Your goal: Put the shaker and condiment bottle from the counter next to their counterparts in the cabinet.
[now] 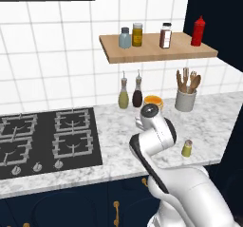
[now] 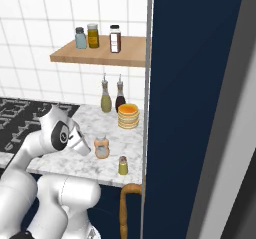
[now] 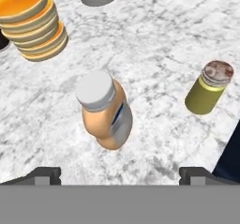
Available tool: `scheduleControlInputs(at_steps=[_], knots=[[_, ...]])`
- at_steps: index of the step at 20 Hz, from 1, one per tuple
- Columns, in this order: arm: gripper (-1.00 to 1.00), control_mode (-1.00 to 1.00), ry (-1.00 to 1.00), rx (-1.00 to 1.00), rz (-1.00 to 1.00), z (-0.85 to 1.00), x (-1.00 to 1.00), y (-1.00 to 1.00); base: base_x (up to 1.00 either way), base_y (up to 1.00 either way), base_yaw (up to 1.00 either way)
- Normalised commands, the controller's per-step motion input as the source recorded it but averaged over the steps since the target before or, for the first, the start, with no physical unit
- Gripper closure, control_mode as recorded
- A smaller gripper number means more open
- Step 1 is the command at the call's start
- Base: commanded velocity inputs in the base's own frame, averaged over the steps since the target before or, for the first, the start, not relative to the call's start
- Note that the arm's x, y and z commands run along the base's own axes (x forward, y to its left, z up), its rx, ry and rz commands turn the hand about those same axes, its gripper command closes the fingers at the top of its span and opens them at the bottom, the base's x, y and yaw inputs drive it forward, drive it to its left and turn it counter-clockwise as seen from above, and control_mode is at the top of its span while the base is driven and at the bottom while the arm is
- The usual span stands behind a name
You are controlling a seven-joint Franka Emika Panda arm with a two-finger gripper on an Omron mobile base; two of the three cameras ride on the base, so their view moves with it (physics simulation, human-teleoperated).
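One condiment bottle (image 3: 105, 110) is seen upright on the counter (image 3: 154, 26), ahead of the spread fingertips (image 3: 44, 175) but untouched. The gripper (image 3: 120, 175) is held wide, nothing grasped. One shaker (image 3: 209, 87) is seen near the bottle, apart from it, close to the counter's edge. One stack of pancakes (image 3: 33, 24) is noted further back. On the cabinet (image 1: 156, 50) four containers are counted: one pale blue jar (image 1: 125, 38), one yellow jar (image 1: 137, 34), one brown jar (image 1: 165, 35), one red squeeze bottle (image 1: 198, 31). Two spouted bottles (image 1: 124, 95) and one utensil pot (image 1: 185, 99) are set against the tiled wall.
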Motion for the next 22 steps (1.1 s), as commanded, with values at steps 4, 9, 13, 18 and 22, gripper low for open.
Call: scheduleControlInputs(at_steps=[4, 9, 13, 18, 22], knots=[[-1.0, -1.0, 0.0, 0.0, -0.18, -0.02, 0.01, 0.0, 0.0, 0.0, 0.0], [-1.0, -1.0, 0.0, 0.0, -0.2, 0.0, 0.0, 0.02, 0.0, 0.0, 0.0], [-1.0, -1.0, 0.0, 0.0, -0.03, 0.0, 0.06, 0.29, 0.0, 0.0, 0.0], [-1.0, -1.0, 0.0, 0.0, -0.01, 0.0, 0.22, 0.12, 0.0, 0.0, 0.0], [-1.0, -1.0, 0.01, 0.0, -0.03, 0.0, 0.4, 0.0, 0.0, 0.0, 0.0]])
